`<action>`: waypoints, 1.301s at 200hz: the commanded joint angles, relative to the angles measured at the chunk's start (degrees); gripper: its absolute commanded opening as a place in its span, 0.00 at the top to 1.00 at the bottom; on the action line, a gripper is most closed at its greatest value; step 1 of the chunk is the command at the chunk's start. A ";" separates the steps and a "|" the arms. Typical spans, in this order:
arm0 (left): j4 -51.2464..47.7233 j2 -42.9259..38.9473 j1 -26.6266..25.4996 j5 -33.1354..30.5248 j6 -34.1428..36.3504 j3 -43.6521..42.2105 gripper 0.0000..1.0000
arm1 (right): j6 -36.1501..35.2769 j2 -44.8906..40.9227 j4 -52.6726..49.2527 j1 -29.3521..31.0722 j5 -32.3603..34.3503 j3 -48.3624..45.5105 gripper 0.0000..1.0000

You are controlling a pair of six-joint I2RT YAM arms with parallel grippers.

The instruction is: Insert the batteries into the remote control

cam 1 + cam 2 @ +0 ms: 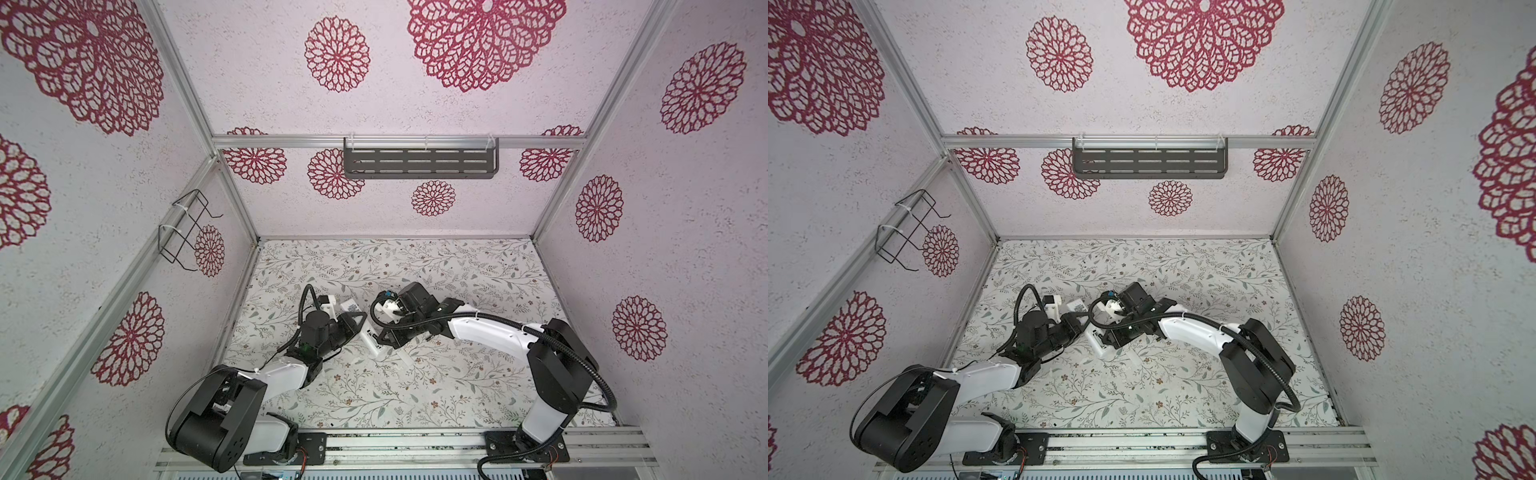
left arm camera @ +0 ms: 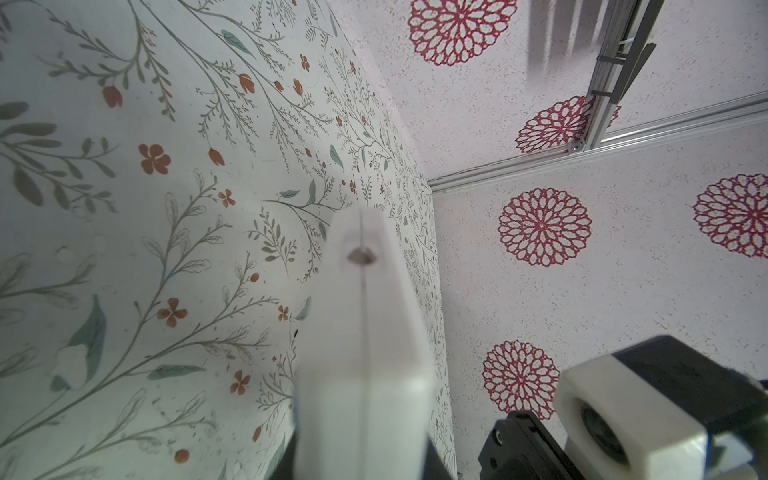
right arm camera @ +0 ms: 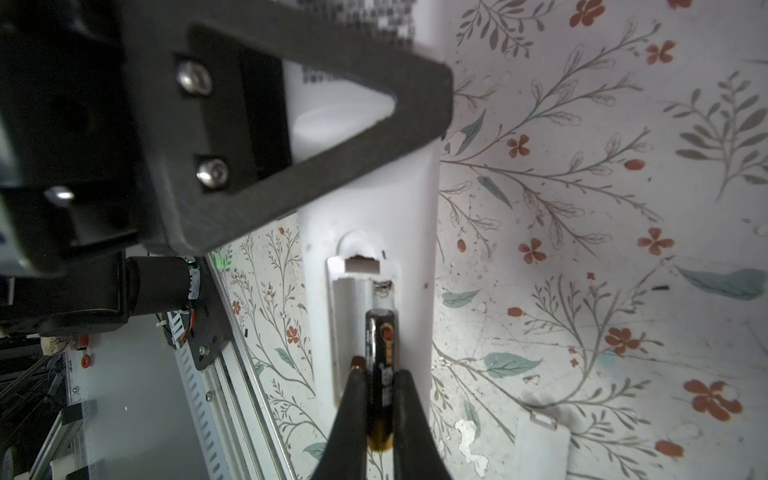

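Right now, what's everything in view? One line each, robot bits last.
remote control: 1, white, clamped in the left gripper, battery bay open
battery: 1 clearly seen, black with a gold end, pinched in the right gripper over the open bay; a brass tip beside it may be a second, cannot tell
cover piece: 1, whitish, loose on the mat beside the remote control
mat: 1, floral print, covers the table top
slotted shelf: 1, dark grey, on the back wall
wire rack: 1, black, on the left wall
left gripper: 1, black, shut on the remote control
right gripper: 1, black, shut on the battery
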 commanded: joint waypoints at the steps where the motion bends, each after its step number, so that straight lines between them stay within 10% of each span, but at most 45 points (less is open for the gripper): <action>1: 5.00 -1.26 -0.63 1.51 -1.55 -0.14 0.99 | 0.05 1.19 0.03 0.25 1.12 0.60 1.00; 260: 0.51 -2.15 -1.69 -2.60 0.10 0.38 0.99 | -1.73 2.95 -2.14 0.55 2.98 0.32 0.96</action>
